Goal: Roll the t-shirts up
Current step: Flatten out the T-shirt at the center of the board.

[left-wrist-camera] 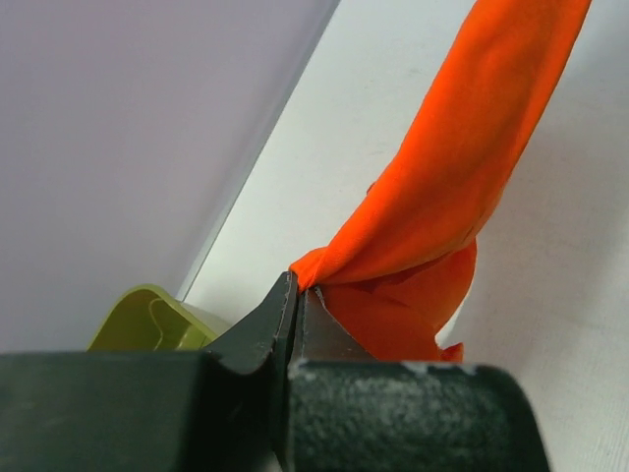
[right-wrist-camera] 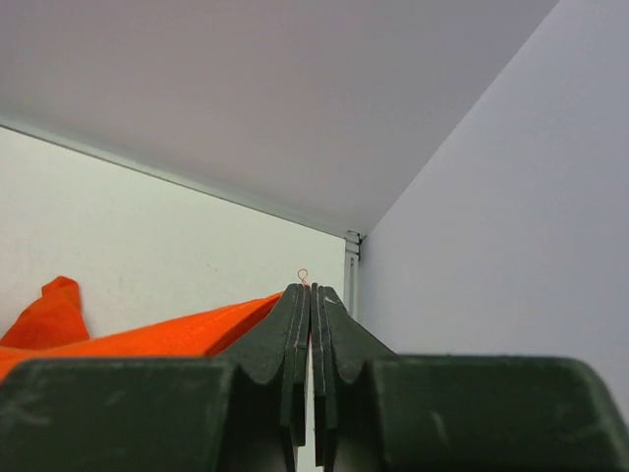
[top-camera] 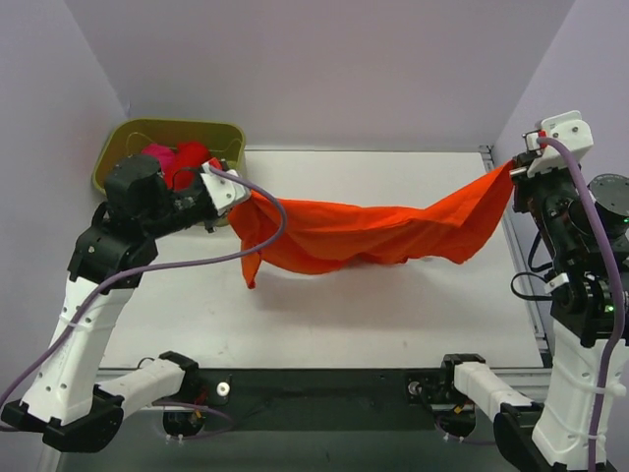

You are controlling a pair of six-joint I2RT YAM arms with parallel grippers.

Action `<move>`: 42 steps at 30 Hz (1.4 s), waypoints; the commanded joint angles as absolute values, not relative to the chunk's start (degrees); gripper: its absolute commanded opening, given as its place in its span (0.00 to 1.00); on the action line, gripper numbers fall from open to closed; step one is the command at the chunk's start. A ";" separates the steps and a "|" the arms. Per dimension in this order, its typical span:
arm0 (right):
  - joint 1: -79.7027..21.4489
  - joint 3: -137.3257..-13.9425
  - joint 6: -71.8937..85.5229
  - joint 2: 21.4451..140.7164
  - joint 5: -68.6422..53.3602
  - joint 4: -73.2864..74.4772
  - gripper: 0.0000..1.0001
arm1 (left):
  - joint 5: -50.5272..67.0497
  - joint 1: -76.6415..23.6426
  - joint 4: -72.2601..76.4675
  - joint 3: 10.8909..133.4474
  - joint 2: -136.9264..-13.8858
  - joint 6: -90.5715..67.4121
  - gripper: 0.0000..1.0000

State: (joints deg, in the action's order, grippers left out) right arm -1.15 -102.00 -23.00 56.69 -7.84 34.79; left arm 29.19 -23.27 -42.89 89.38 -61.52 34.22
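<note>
The bright orange t-shirt (top-camera: 373,234) hangs stretched in the air above the white table, sagging in the middle. My left gripper (top-camera: 239,194) is shut on its left end, next to the basket; the left wrist view shows the cloth (left-wrist-camera: 432,197) pinched between the closed jaws. My right gripper (top-camera: 517,165) is shut on its right end near the table's far right corner; the right wrist view shows orange cloth (right-wrist-camera: 147,334) running into the closed jaws. A red t-shirt (top-camera: 189,159) and a magenta-pink t-shirt (top-camera: 157,154) lie bunched in the basket.
The olive-green plastic basket (top-camera: 123,138) stands at the table's far left corner, right behind my left gripper; its rim also shows in the left wrist view (left-wrist-camera: 147,320). A metal rail (top-camera: 516,265) runs along the table's right edge. Walls close in on three sides.
</note>
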 commanded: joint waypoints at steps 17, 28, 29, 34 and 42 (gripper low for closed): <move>6.59 -82.84 -18.55 92.35 -14.33 21.44 0.00 | 12.67 -24.44 -26.37 86.64 -104.92 30.26 0.37; 5.63 -86.24 -15.73 100.20 -17.40 21.71 0.00 | 19.32 -25.31 -32.41 74.18 -95.27 33.12 0.49; 4.84 -85.70 -15.82 99.76 -17.49 21.80 0.00 | 21.25 -25.31 -34.95 75.31 -96.06 34.18 0.49; 3.69 -83.67 -15.91 98.88 -17.75 21.88 0.00 | 22.68 -25.40 -40.61 75.68 -98.53 34.72 0.56; 3.43 -83.06 -16.61 98.88 -17.05 21.80 0.00 | 19.16 -26.19 -37.18 74.09 -100.98 33.57 0.56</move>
